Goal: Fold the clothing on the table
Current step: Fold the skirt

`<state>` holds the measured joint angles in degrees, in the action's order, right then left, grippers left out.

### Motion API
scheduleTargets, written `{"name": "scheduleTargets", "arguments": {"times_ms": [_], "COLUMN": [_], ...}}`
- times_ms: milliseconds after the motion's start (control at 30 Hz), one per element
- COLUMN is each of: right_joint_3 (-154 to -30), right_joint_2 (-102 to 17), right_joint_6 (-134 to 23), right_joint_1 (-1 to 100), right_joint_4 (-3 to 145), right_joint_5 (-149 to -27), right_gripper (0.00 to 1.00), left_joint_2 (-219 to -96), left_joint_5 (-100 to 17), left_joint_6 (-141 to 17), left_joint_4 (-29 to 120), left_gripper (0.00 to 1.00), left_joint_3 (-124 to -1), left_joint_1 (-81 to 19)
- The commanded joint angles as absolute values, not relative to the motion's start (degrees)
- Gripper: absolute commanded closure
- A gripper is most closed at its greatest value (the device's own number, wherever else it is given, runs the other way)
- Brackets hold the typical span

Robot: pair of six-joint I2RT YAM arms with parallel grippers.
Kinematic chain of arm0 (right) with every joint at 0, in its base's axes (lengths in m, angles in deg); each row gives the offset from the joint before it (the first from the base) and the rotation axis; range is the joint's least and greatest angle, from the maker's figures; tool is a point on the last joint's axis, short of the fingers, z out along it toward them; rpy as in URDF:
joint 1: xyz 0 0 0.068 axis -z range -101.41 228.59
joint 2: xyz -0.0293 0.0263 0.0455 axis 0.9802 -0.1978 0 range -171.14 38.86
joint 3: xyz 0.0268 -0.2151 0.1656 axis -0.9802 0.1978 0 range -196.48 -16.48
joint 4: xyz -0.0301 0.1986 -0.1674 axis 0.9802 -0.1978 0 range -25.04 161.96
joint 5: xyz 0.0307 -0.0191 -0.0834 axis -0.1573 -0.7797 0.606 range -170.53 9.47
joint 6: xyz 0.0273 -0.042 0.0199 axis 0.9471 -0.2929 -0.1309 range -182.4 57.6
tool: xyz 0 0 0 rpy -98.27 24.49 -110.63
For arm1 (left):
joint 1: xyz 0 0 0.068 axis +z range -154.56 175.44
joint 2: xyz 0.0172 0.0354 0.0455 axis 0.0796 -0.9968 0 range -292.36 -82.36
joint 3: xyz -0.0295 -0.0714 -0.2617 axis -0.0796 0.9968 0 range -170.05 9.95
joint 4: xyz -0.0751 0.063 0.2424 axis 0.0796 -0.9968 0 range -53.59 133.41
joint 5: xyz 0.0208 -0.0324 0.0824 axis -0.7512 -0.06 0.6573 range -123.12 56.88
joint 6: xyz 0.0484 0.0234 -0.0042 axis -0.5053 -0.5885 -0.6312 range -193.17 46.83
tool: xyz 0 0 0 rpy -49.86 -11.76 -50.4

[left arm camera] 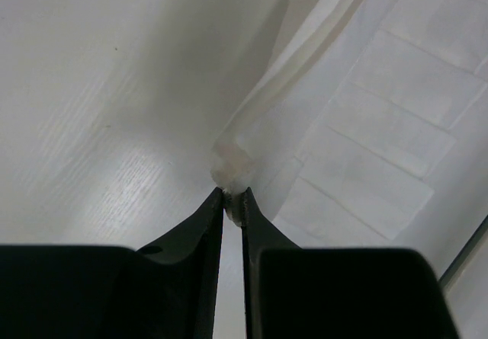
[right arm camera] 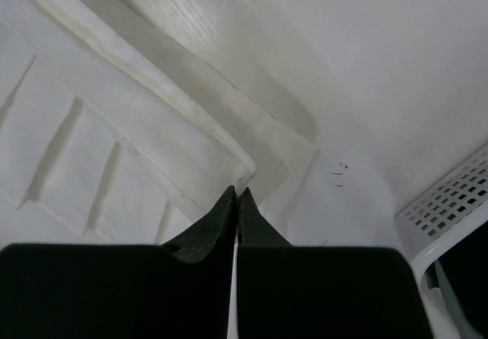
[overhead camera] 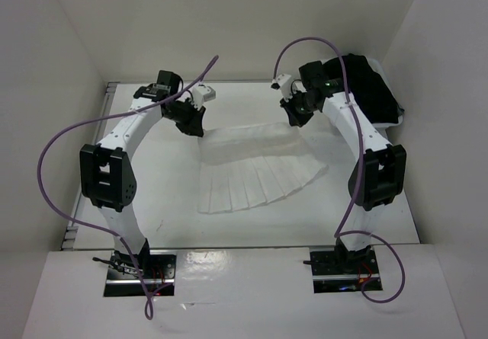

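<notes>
The left jaws and the right jaws each clamp a waistband corner of the skirt (overhead camera: 259,175); its hem lies on the tabletop (overhead camera: 175,228) nearward of them. I should carry both corners away from the hem together, level and taut.

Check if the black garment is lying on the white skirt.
No, the black garment lies at the bin on the far right, apart from the skirt.

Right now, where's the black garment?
Top view: the black garment lies in the white bin at the table's far right corner, just beyond the right tool.
</notes>
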<state>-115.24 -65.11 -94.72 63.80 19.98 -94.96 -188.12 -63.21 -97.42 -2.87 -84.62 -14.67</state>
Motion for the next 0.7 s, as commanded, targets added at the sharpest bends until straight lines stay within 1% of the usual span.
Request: {"name": "scheduleTargets", "arguments": {"times_ms": [0,167,267,367,400,500,667], "right_joint_3": [-114.74,-115.27,-114.65,-115.44,-115.44,-118.34,-125.63], "right_joint_2": [-61.87,-63.1,-63.1,-64.23,-64.24,-65.64,-68.72], "right_joint_6": [-100.54,-105.12,-102.93,-97.67,-95.47,-89.22,-84.64], "right_joint_1": [64.44,64.44,64.44,64.44,64.44,63.92,62.86], "right_joint_4": [14.32,8.51,11.84,17.72,22.0,26.42,33.11], "right_joint_5": [-92.13,-94.68,-93.28,-91.87,-91.34,-89.06,-83.18], "right_gripper": [1.0,1.0,1.0,1.0,1.0,1.0,1.0], "left_joint_2": [-186.16,-186.69,-186.69,-186.69,-186.69,-186.69,-187.22], "left_joint_5": [-62.39,-63.79,-62.12,-61.6,-61.6,-58.96,-53.09], "left_joint_6": [-103.13,-108.06,-106.83,-104.2,-102.54,-99.72,-93.13], "left_joint_4": [-7.91,-13.54,-11.97,-8.9,-8.02,-4.76,1.56], "left_gripper": [0.99,0.99,0.99,0.99,0.99,0.99,0.99], "left_joint_3": [-82.96,-80.5,-79.18,-79.96,-81.44,-83.82,-89.18], "left_joint_1": [-14.32,-16.25,-17.04,-15.38,-14.76,-13.97,-13.44]}}
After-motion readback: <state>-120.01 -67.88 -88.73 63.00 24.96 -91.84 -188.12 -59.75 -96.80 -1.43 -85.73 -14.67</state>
